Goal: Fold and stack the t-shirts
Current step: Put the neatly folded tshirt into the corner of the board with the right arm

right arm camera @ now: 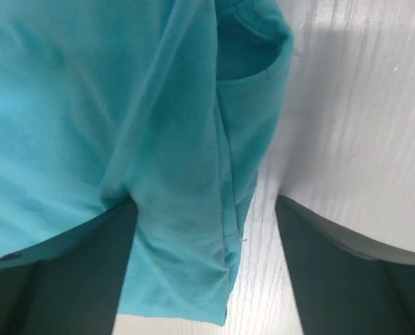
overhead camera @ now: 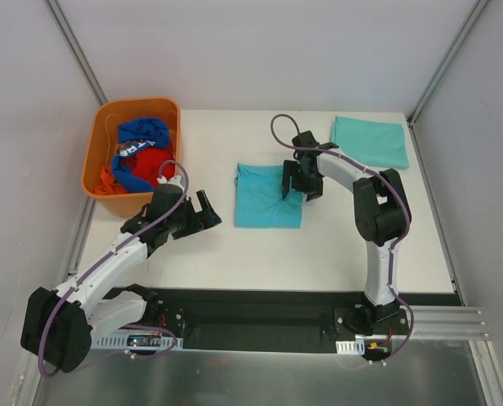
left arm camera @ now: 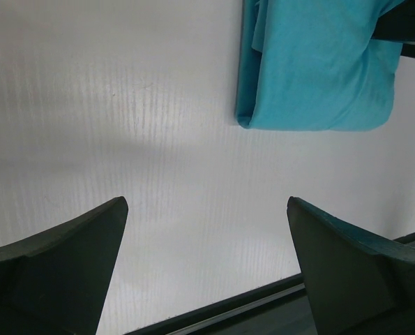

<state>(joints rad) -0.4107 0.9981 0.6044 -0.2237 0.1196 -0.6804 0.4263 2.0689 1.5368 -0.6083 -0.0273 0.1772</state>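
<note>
A folded teal t-shirt [overhead camera: 266, 199] lies at the table's middle. A second folded teal t-shirt [overhead camera: 369, 142] lies at the far right. My right gripper [overhead camera: 300, 188] is open at the middle shirt's right edge. In the right wrist view the shirt's right edge lies between the spread jaws [right arm camera: 207, 204]; the left finger [right arm camera: 74, 279] presses on its fabric, and the right finger [right arm camera: 333, 272] is over bare table. My left gripper [overhead camera: 207, 211] is open and empty, left of this shirt [left arm camera: 319, 63] and apart from it [left arm camera: 207, 209].
An orange bin [overhead camera: 106, 127] at the far left holds a royal-blue garment with white lettering [overhead camera: 141, 144] and red and orange garments [overhead camera: 137, 173]. White walls enclose the table. A black rail [overhead camera: 259, 309] runs along the near edge.
</note>
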